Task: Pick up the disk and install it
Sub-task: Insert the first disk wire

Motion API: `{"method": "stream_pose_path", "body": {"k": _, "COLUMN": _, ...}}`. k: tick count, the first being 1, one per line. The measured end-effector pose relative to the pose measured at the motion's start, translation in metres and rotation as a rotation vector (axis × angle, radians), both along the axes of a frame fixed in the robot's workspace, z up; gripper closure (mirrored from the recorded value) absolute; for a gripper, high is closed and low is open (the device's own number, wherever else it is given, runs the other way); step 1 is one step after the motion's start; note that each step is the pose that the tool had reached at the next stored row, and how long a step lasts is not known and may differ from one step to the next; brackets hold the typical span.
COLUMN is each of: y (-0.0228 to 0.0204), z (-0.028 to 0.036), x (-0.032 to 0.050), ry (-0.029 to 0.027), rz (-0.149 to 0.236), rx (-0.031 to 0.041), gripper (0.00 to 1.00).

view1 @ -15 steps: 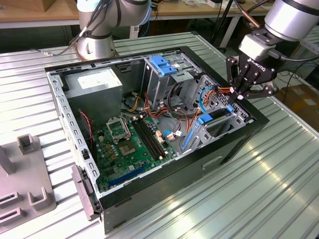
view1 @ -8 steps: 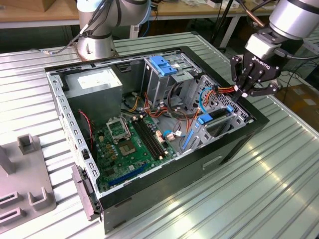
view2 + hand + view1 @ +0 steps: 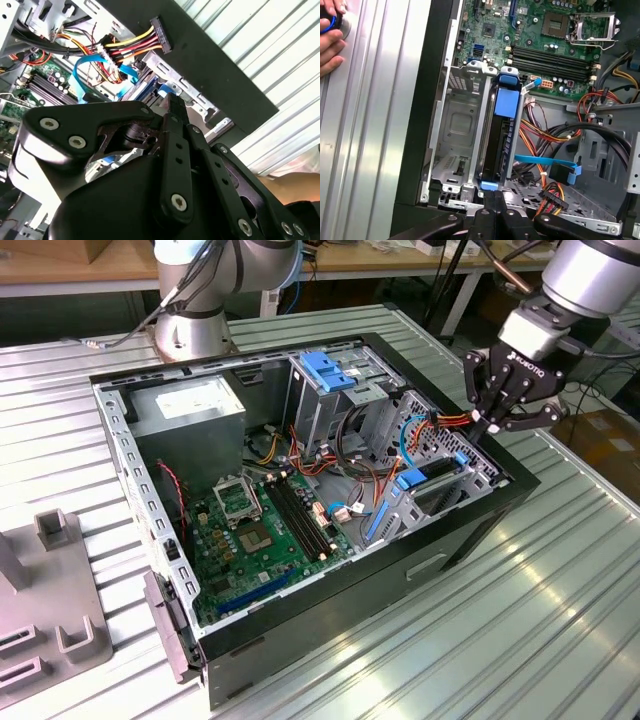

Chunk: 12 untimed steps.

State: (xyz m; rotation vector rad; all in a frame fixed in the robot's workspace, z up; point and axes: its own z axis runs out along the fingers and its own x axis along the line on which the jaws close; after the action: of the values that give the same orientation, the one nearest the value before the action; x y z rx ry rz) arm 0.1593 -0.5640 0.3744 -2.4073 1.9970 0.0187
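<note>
One disk [image 3: 501, 135] is sitting in the metal cage [image 3: 451, 120] at the front corner of the one open computer case [image 3: 470, 530]. It is standing on edge, its long axis running from the case wall toward the motherboard [image 3: 545, 30], with one blue bracket end pointing at the board and the other at the wall. Only its dark narrow side and the blue frame are showing; its broad faces are hidden by the cage walls. One bay beside it is standing vacant.

One end effector [image 3: 494, 196] is hovering at the wall-side end of the disk, its fingers pressed together with nothing between them, the tips just beside the blue end; whether they are touching it is hard to tell. In the exterior view the end effector [image 3: 492, 426] is hanging over the case's rim.

One flat blue cable [image 3: 545, 161] is lying beside the cage. One hand [image 3: 331, 37], cut off by the frame edge, is resting on the table [image 3: 560, 620].
</note>
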Motion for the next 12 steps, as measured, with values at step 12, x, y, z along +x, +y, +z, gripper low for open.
{"method": "stream_pose_path", "body": {"k": 12, "y": 0.0014, "z": -0.0001, "x": 0.0068, "ry": 0.0, "rz": 0.042, "rx": 0.0001, "gripper": 0.76}}
